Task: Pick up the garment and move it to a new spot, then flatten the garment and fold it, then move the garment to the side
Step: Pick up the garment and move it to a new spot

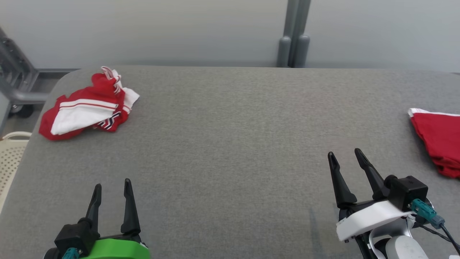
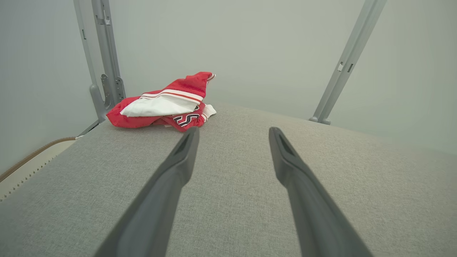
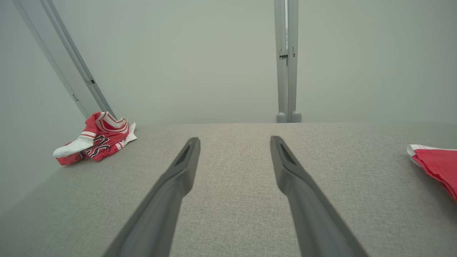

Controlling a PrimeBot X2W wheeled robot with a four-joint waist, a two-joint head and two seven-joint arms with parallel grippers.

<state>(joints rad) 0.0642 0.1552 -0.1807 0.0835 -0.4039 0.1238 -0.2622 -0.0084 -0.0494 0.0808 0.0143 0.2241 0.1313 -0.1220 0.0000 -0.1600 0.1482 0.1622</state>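
The crumpled red and white sports garment (image 1: 86,108) lies on the gray cloth-covered bench (image 1: 230,144), well ahead of the left gripper (image 1: 112,182) and a bit to its left. The left wrist view shows black and white letters (image 2: 187,119) on it, too bunched up to read. The left and right gripper (image 1: 344,152) both have jaws wide open, holding nothing. The right wrist view shows a folded red cloth (image 3: 437,166) right of its jaws.

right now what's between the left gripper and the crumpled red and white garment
Nothing: bare grey tabletop runs from the left gripper to the garment, as the head and left wrist views show.
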